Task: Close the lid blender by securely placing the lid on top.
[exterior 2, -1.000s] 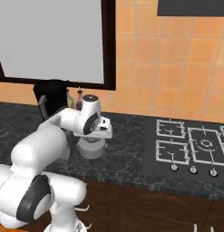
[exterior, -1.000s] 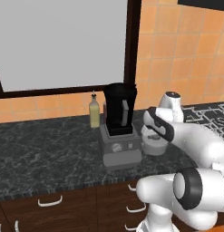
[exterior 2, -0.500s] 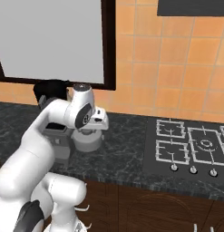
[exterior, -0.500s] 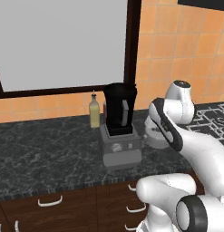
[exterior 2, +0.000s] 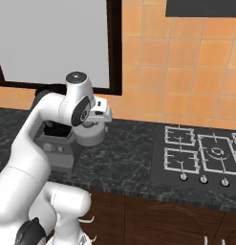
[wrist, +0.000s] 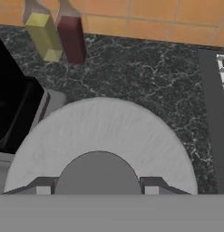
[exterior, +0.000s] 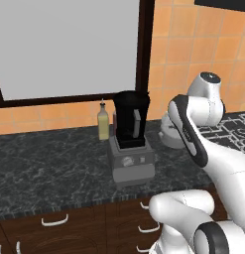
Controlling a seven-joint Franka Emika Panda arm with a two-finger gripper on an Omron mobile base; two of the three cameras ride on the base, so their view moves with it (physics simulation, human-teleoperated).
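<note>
The blender (exterior: 130, 149) stands on the dark counter, a grey base with a dial under a tall black jar (exterior: 130, 119) whose top is open. To its right, my gripper (exterior 2: 92, 125) is shut on the raised knob of the light-grey lid (exterior 2: 90, 135), which hangs a little above the counter. In the hand view the lid (wrist: 104, 131) spreads wide under my gripper (wrist: 99, 188), with my fingertips (wrist: 43, 186) on either side of the knob. The black jar (wrist: 9, 108) lies at the left edge there. In the left base view my forearm hides part of the lid (exterior: 167, 135).
A slim yellowish bottle (exterior: 103, 124) stands against the wall just left of the jar; the hand view also shows a dark red bottle (wrist: 71, 38) beside the yellowish bottle (wrist: 44, 36). A gas hob (exterior 2: 200, 153) lies to the right. Tiled wall and a window frame stand behind.
My hand has risen with the lid, lifting it off the counter, and the arm's elbow has swung down. The blender and bottles have not moved.
</note>
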